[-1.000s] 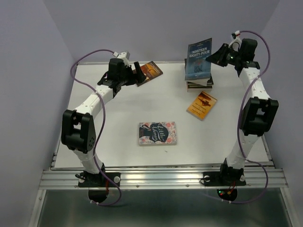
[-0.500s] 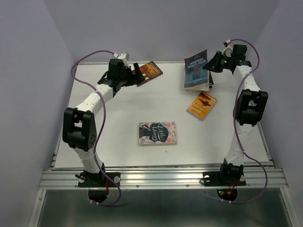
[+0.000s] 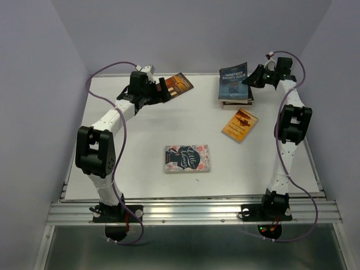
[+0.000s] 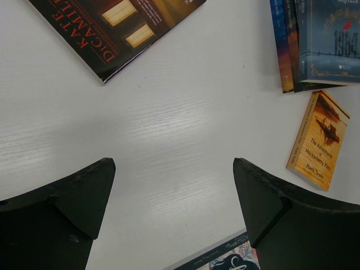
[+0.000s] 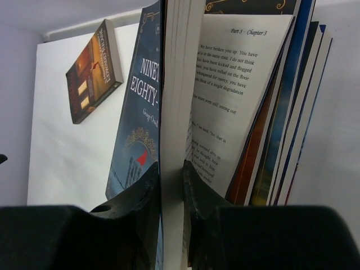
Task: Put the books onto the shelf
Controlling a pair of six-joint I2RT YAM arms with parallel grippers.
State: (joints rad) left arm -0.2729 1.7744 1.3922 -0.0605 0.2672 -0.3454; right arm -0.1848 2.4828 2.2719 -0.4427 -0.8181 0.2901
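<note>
My right gripper (image 5: 171, 185) is shut on the front cover and a wad of pages of a dark blue book (image 3: 233, 80), so it hangs partly open. A printed page (image 5: 236, 84) shows. It hangs tilted just above a stack of books (image 3: 237, 100) at the back right. An orange book (image 3: 240, 125) lies flat in front of the stack. A navy book with pink flowers (image 3: 187, 158) lies mid-table. My left gripper (image 4: 174, 191) is open over bare table, just short of a sunset-brown book (image 3: 179, 84) at the back. The shelf is out of view.
The white table (image 3: 140, 129) ends at purple walls at the back and on both sides. A metal rail (image 3: 191, 212) runs along the near edge by the arm bases.
The right arm has swung back and lowered the blue book from upright above the stack to a tilt close over it. The left gripper edged slightly toward the brown book.
</note>
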